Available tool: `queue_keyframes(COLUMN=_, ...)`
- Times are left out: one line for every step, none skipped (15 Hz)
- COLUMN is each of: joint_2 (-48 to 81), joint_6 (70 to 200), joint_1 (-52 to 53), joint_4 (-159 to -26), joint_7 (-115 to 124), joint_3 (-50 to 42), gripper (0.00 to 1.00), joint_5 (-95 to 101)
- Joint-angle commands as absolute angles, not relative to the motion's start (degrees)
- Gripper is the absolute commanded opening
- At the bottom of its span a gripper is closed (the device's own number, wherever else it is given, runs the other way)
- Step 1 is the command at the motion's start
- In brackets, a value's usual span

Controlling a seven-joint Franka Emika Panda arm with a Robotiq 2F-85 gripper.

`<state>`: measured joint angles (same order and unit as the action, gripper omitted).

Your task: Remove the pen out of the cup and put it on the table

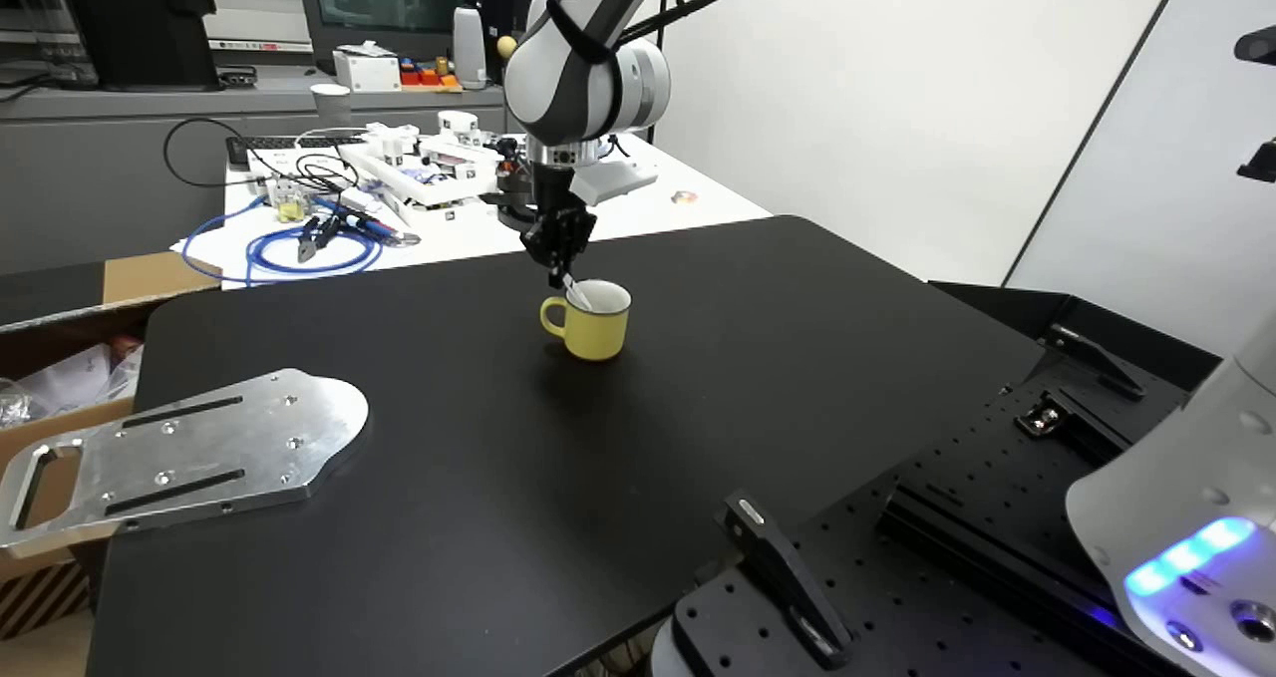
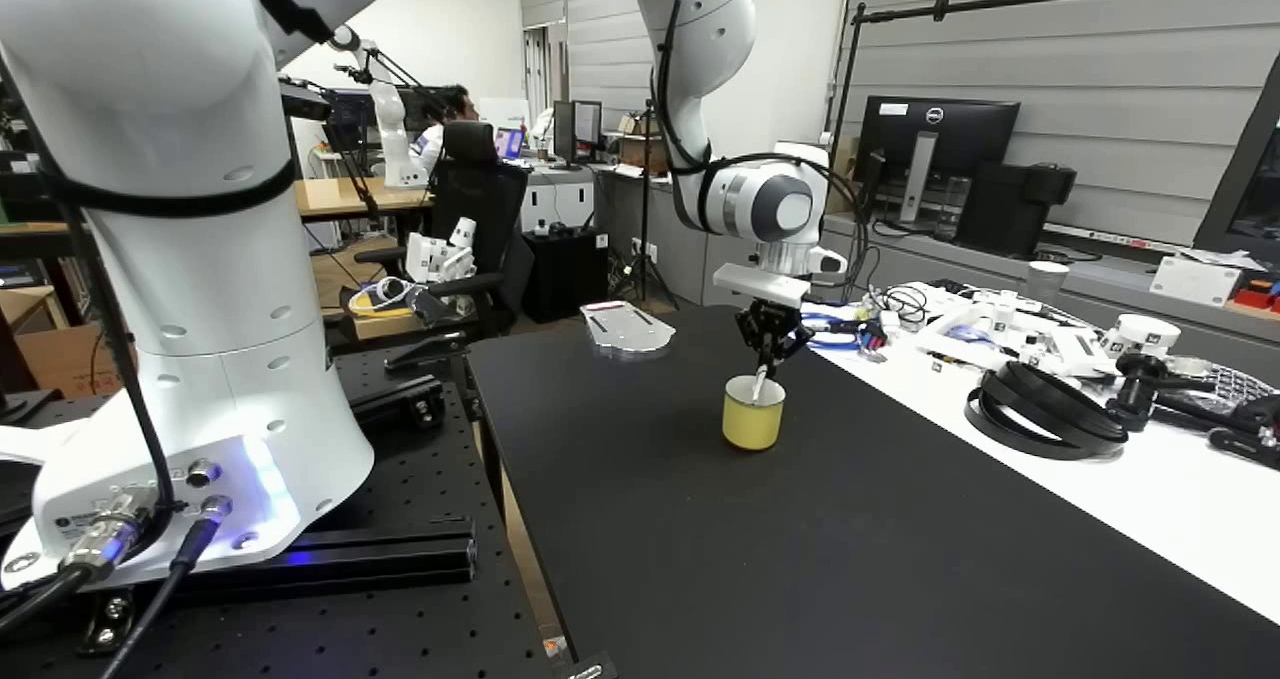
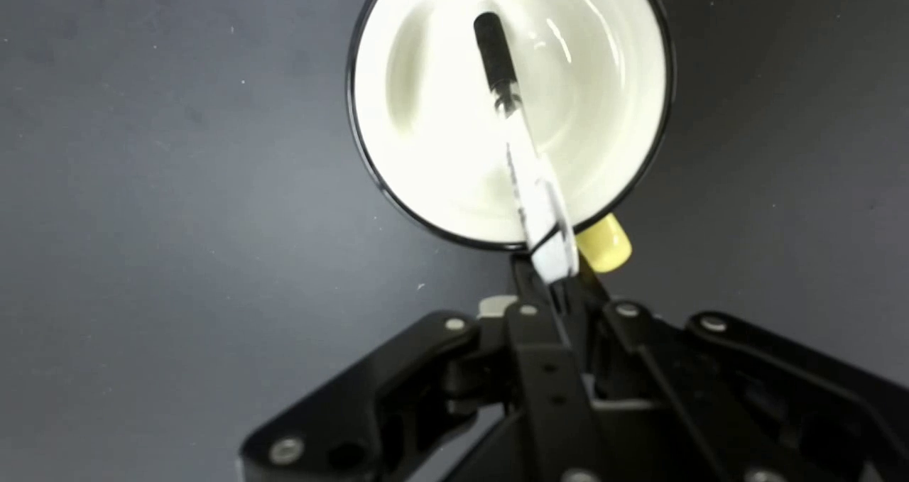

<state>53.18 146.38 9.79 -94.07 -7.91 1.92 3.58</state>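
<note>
The yellow-green cup stands upright on the black table; it also shows in an exterior view. In the wrist view the cup shows its pale inside, with its handle towards my gripper. The pen is white with a dark end and leans in the cup, dark end inside and white end past the rim. It shows small in both exterior views. My gripper is closed around the pen's white upper end, at the rim on the handle side. It points down in both exterior views.
A grey metal plate lies at a table edge, also in an exterior view. A white table with cables, tools and parts adjoins the black one. The robot base stands on a black perforated board.
</note>
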Motion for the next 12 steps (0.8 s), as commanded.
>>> queue_keyframes(joint_2=52.8, joint_6=145.5, joint_1=9.4, joint_4=-94.3, joint_7=-5.7, joint_3=1.8, gripper=0.03, joint_5=4.6)
queue_keyframes(joint_2=52.8, joint_6=145.5, joint_1=9.4, joint_4=-94.3, joint_7=-5.7, joint_3=1.9, gripper=0.03, joint_5=4.6)
queue_keyframes(joint_2=52.8, joint_6=145.4, joint_1=9.3, joint_4=-94.3, joint_7=-5.8, joint_3=1.9, gripper=0.03, joint_5=4.5)
queue_keyframes(joint_2=52.6, joint_6=145.5, joint_1=9.2, joint_4=-94.4, joint_7=-5.8, joint_3=1.9, gripper=0.03, joint_5=4.6)
queue_keyframes(joint_2=52.4, joint_6=145.6, joint_1=9.2, joint_4=-94.5, joint_7=-5.7, joint_3=1.8, gripper=0.03, joint_5=4.6)
queue_keyframes(joint_2=52.2, joint_6=145.7, joint_1=9.1, joint_4=-94.5, joint_7=-5.7, joint_3=1.8, gripper=0.03, joint_5=4.6)
queue_keyframes(joint_2=52.0, joint_6=145.8, joint_1=9.0, joint_4=-94.6, joint_7=-5.7, joint_3=1.8, gripper=0.03, joint_5=4.6)
queue_keyframes(joint_2=51.7, joint_6=145.9, joint_1=9.0, joint_4=-94.6, joint_7=-5.8, joint_3=1.8, gripper=0.03, joint_5=4.6)
queue_keyframes(joint_2=51.5, joint_6=146.0, joint_1=8.8, joint_4=-94.7, joint_7=-5.8, joint_3=1.8, gripper=0.03, joint_5=4.5)
queue_keyframes(joint_2=51.3, joint_6=146.0, joint_1=8.7, joint_4=-94.6, joint_7=-5.9, joint_3=1.9, gripper=0.03, joint_5=4.4)
queue_keyframes(joint_2=51.0, joint_6=146.0, joint_1=8.5, joint_4=-94.6, joint_7=-6.0, joint_3=2.0, gripper=0.03, joint_5=4.3)
queue_keyframes(joint_2=50.7, joint_6=145.9, joint_1=8.3, joint_4=-94.5, joint_7=-6.1, joint_3=2.1, gripper=0.03, joint_5=4.2)
